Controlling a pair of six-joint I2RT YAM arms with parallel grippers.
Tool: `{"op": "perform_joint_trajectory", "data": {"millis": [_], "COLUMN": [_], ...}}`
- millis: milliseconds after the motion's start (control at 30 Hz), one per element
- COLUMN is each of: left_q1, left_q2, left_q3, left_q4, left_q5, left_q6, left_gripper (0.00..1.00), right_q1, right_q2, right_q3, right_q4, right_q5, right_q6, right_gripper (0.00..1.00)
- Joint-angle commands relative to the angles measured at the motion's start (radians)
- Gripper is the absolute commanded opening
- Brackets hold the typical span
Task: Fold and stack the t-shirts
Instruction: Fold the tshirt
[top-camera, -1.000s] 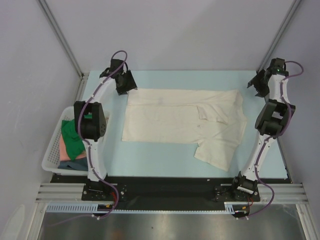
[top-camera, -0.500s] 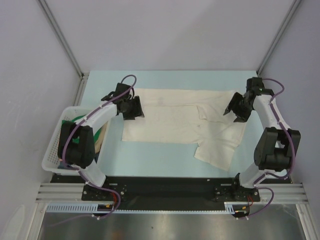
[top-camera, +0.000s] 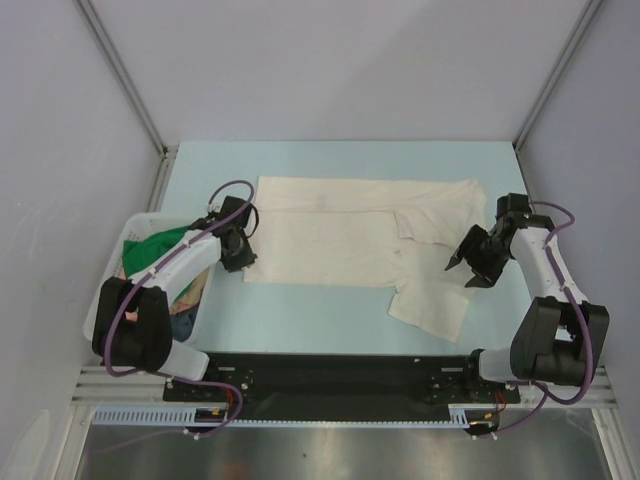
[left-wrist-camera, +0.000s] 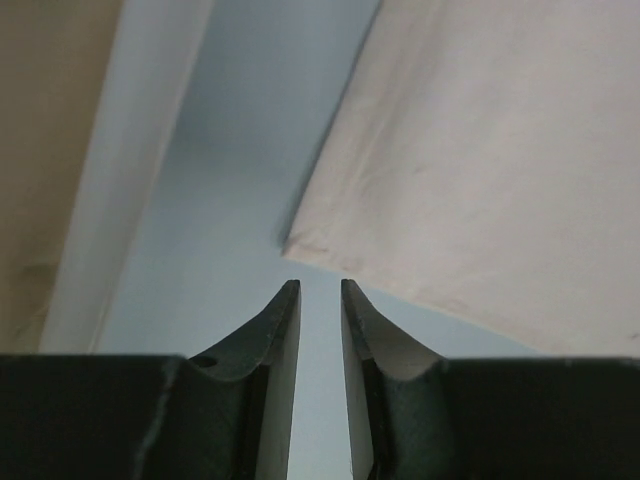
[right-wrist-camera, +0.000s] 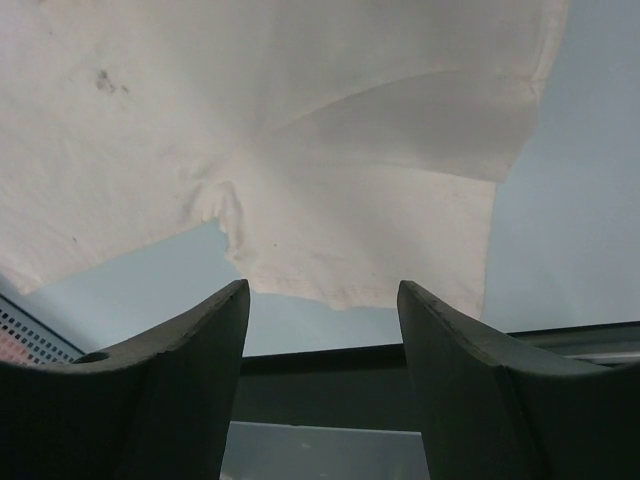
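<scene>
A light blue table (top-camera: 330, 160) sits between 3 plain pale grey walls (top-camera: 330, 60). 2 thin metal poles (top-camera: 120, 72) go up the back corners. The light is soft and even.

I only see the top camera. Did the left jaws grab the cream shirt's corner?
Observer: No. The left wrist view shows the left jaws nearly together, nothing between them; the shirt corner lies just ahead.
Operator: And the right jaws?
Observer: Wide apart and empty in the right wrist view, the shirt's edge just beyond their tips.
Operator: Is the shirt clean?
Observer: Up close, there's a small dark speck on it.
</scene>
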Motion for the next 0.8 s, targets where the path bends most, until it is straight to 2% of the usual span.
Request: {"op": "perform_joint_trajectory", "data": {"millis": [0,133,433,767], "left_q1": [-0.01,-0.011,-0.011,-0.007], "left_q2": [-0.074,-0.1,-0.014,0.044], "left_q3": [-0.065,-0.135,-0.149,-0.164], "left_q4": [-0.071,-0.031,0.073,0.101], "left_q5": [-0.126,-0.124,-0.101,-0.097], "left_q6": [-0.136,-0.188,-0.167,-0.165], "left_gripper": [0.27,0.32,0.5,0.5], "right_q1": [-0.019,-0.018,-0.014,-0.025], "right_q2": [-0.064,-0.093,-0.069,-0.057], "right_q3": [-0.002,-0.025,-0.015,-0.038], "right_q4": [-0.026,-0.028,-0.04,-0.023], "right_q5": [-0.007,-0.033,-0.042,-0.056], "right_q6": [-0.027,-0.017,-0.038,-0.03], "right_gripper": [0.67,0.67,0.67,0.66]}}
